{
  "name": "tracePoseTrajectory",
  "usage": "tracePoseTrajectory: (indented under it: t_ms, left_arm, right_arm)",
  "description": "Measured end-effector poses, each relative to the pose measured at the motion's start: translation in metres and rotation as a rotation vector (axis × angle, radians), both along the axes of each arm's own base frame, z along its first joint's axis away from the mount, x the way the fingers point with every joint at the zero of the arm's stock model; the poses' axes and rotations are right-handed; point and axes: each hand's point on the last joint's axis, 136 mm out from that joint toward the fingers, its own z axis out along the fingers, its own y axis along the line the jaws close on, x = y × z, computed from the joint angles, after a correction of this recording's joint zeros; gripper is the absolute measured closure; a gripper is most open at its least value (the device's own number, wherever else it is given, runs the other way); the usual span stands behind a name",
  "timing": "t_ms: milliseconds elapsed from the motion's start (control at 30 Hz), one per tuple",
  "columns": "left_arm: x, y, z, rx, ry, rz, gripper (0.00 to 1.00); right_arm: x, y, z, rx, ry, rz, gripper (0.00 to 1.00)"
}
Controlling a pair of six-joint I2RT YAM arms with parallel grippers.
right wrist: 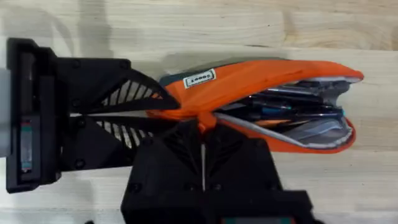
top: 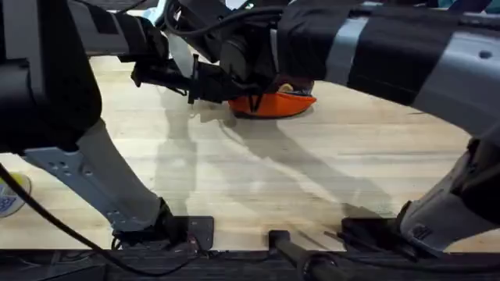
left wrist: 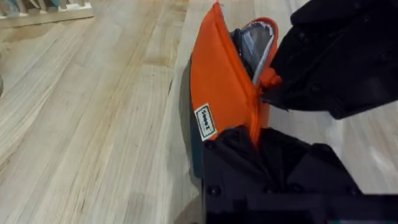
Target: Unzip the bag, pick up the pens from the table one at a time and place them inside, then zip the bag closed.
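Observation:
The orange bag (top: 275, 104) lies on the table (top: 312, 172) at the far middle, with both arms over it. Its zipper is closed along one half and the other end gapes open (right wrist: 323, 118). Dark pens (right wrist: 292, 107) lie inside the open mouth against the grey lining. My left gripper (left wrist: 252, 140) is shut on the closed end of the bag (left wrist: 224, 93), seen as ribbed black fingers (right wrist: 134, 99) in the right wrist view. My right gripper (right wrist: 202, 127) is shut on the orange zipper pull (left wrist: 268, 79) about midway along the zipper.
A round white object with blue and yellow marks (top: 11, 195) sits at the table's near left edge. A white rack-like thing (left wrist: 43, 12) stands farther off on the wood. The arm bases occupy the front edge; bare wood lies between them and the bag.

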Motion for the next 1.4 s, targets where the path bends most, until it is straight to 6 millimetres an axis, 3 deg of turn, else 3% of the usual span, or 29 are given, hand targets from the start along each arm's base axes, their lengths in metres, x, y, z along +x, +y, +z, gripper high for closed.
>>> tracePoseTrajectory:
  t_ms: [1400]
  left_arm:
    - [0.000, -0.002, 0.000, 0.001, -0.004, -0.005, 0.957]
  right_arm:
    - [0.002, -0.029, -0.014, 0.028, 0.186, 0.003, 0.970]
